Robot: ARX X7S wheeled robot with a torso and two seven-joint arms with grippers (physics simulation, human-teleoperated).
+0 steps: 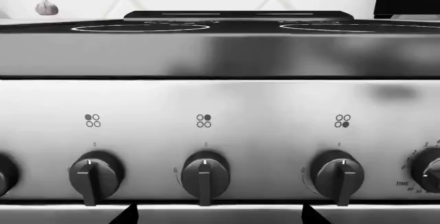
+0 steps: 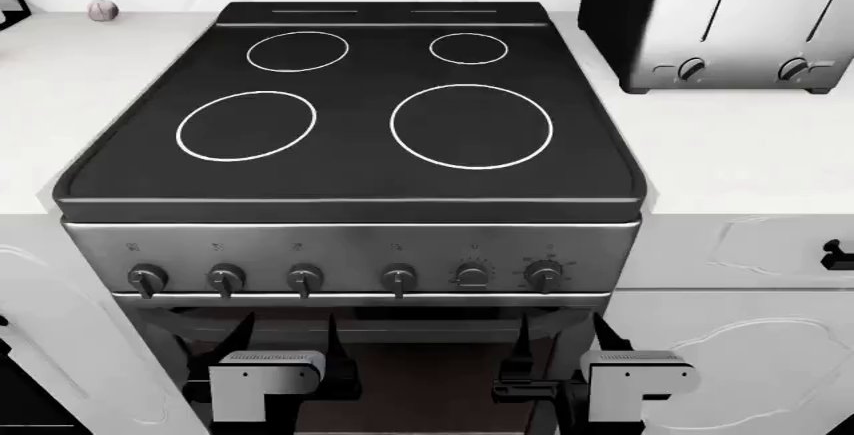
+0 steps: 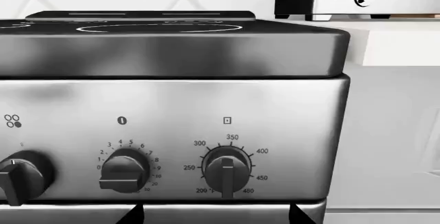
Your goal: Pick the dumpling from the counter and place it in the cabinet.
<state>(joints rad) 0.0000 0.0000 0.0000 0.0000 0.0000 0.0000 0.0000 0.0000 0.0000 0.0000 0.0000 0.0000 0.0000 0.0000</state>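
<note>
Both arms hung low before the oven front, the left gripper (image 2: 283, 347) and right gripper (image 2: 558, 347) each with fingers apart and holding nothing, below the row of knobs (image 2: 304, 279). No dumpling was visible in any view; the only small object on the counter (image 2: 747, 155) was a garlic bulb (image 2: 102, 6) at its far left corner beside the black stovetop (image 2: 354, 105), with a toaster (image 2: 727, 20) at the far right. Judged step: locating the dumpling, so the head or base should probably be turned to scan more counter before either arm was raised, keeping both clear of the knobs.
</note>
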